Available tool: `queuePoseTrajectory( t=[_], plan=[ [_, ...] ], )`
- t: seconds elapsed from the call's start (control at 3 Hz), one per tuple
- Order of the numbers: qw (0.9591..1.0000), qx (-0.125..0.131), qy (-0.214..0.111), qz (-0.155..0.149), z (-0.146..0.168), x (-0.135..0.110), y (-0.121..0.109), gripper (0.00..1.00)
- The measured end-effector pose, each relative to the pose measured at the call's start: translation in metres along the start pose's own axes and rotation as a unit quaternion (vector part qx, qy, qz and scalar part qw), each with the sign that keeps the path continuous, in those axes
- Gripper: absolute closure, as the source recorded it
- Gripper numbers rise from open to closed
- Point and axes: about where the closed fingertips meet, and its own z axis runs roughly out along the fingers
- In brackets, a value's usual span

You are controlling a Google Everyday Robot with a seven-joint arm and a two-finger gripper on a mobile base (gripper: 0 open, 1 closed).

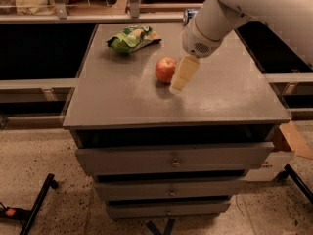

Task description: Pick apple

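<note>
The apple (166,69), small, round and red-orange with a stem dimple, sits on the grey cabinet top (122,102) near its middle. My gripper (182,76), with cream-coloured fingers on a white arm, hangs just to the right of the apple, close to it, its tip near the surface. The arm comes in from the upper right.
A green snack bag (132,37) lies at the back left of the top. A blue can (189,14) is partly hidden behind the arm at the back. Drawers sit below the top. A cardboard box (286,146) stands to the right on the floor.
</note>
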Motion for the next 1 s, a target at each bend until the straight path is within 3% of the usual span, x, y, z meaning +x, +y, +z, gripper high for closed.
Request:
queuePoseTrajectory(
  t=[1.0],
  plan=[
    [0.9996, -0.013, -0.001, 0.025, 0.054, 0.006, -0.026, 0.0]
  ],
)
